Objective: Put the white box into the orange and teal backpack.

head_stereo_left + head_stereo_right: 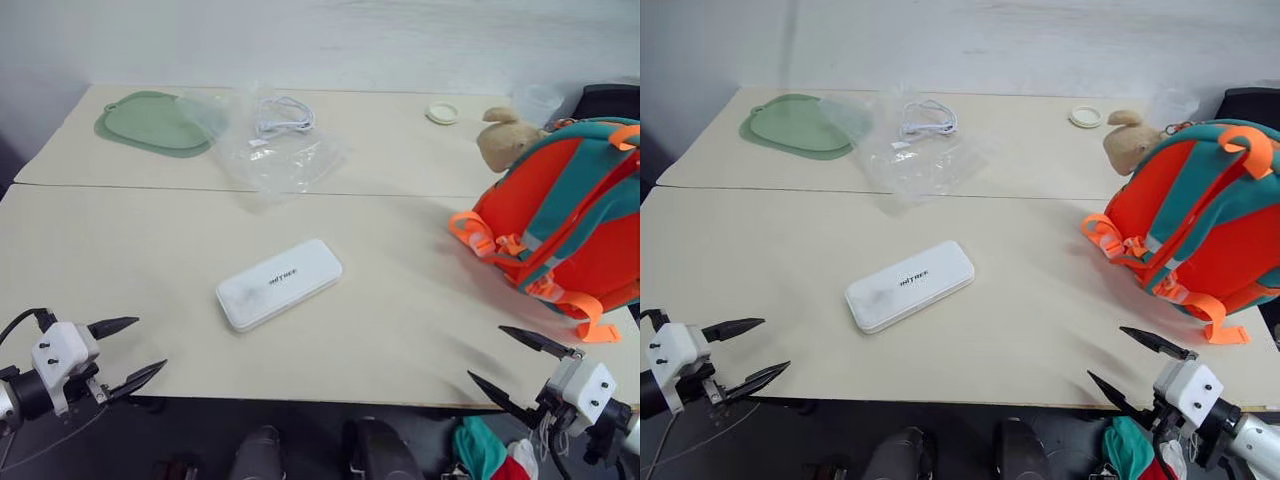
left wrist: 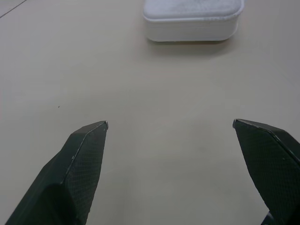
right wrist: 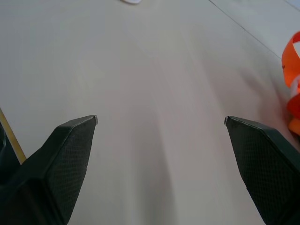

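The white box [image 1: 279,284] lies flat and slanted on the beige table [image 1: 120,250], a little left of the middle, with dark lettering on its lid. The orange and teal backpack [image 1: 572,215] stands at the right edge, its straps toward me and a beige plush charm [image 1: 503,138] at its top. My left gripper [image 1: 133,351] hovers open at the near left edge, pointing toward the box [image 2: 192,18], which is a short way ahead of it. My right gripper [image 1: 486,357] is open at the near right edge, below the backpack, with nothing between its fingers.
At the back left lies a pale green mat [image 1: 152,122]. Beside it is a clear plastic bag [image 1: 270,145] with a white cable [image 1: 283,117]. A small white lid [image 1: 442,113] rests at the back right. A seam [image 1: 150,187] crosses the table.
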Tool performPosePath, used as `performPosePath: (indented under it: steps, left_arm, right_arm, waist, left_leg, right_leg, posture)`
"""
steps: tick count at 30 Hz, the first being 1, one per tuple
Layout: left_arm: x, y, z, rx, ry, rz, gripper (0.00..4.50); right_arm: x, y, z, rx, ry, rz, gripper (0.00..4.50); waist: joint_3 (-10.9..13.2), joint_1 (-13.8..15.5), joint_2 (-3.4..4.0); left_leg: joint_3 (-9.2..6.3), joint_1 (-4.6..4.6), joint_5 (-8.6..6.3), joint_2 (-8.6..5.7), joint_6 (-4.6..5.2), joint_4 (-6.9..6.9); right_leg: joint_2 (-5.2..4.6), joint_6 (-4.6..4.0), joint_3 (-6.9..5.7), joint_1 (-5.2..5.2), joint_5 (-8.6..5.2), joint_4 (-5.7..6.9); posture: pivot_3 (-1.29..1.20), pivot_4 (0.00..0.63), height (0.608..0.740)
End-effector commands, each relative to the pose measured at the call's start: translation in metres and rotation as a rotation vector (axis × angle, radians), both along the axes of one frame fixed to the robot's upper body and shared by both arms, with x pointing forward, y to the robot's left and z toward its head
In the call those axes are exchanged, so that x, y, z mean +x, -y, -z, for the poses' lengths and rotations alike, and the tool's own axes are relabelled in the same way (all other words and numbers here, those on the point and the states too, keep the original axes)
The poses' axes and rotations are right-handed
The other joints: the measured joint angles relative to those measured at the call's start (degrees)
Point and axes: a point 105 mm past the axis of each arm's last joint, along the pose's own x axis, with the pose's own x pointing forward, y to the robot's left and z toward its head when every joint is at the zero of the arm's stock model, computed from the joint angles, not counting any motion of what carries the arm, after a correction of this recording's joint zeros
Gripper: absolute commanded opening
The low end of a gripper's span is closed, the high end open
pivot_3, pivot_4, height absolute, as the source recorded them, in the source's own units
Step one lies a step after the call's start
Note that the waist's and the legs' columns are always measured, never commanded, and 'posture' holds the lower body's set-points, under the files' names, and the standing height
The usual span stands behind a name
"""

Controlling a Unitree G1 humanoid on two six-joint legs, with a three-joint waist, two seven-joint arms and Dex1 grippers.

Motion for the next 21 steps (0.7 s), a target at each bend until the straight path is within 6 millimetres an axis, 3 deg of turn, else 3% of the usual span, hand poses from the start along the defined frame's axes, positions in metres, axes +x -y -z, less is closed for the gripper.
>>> performPosePath:
  steps: [1, 13, 15, 19, 21]
  left_arm:
    - [-0.001, -0.001, -0.005, 0.032, 0.022, 0.004, 4.5]
    - [0.003, 0.004, -0.013, -0.095, -0.02, 0.011, 4.5]
    - [0.003, 0.0, -0.019, -0.114, -0.03, -0.011, 4.5]
    - [0.006, -0.018, -0.028, -0.201, -0.072, -0.107, 4.5]
    - [0.019, -0.03, -0.036, -0.2, 0.022, -0.203, 4.1]
  right_arm:
    - [0.001, 0.003, -0.004, -0.005, 0.029, 0.002, 4.49]
    - [0.005, -0.015, -0.007, 0.068, 0.036, -0.083, 4.49]
    - [0.01, -0.027, -0.013, 0.097, 0.034, -0.126, 4.49]
    - [0.041, -0.065, -0.037, 0.107, 0.016, -0.178, 4.49]
    - [0.058, -0.086, -0.043, 0.13, -0.002, -0.202, 4.1]
  waist:
    - [0.0, -0.03, 0.01]
    - [0.0, 0.16, 0.01]
    - [0.0, 0.08, 0.0]
    - [0.01, -0.67, 0.01]
    - [0.02, -0.48, 0.05]
  left_leg:
    - [0.0, 0.01, 0.0, 0.0, 0.0, 0.0]
    - [-0.02, 0.02, 0.0, 0.0, -0.01, 0.02]
    - [-0.02, 0.02, 0.0, 0.0, -0.01, 0.03]
    - [-0.01, 0.04, 0.02, 0.04, -0.03, 0.07]
    - [-0.06, 0.04, 0.05, 0.03, -0.06, 0.06]
  right_leg:
    - [0.01, 0.0, 0.0, 0.0, 0.0, 0.01]
    - [0.0, 0.0, -0.01, 0.01, 0.0, 0.04]
    - [0.0, 0.0, -0.01, 0.01, 0.0, 0.04]
    - [0.01, -0.01, 0.02, -0.04, 0.0, 0.16]
    - [0.0, -0.04, 0.0, -0.05, 0.01, 0.18]
  posture:
    - [0.0, 0.15, 0.74]
    - [0.0, 0.15, 0.74]
    - [0.0, 0.15, 0.74]
    - [0.0, 0.15, 0.74]
    - [0.0, 0.15, 0.74]
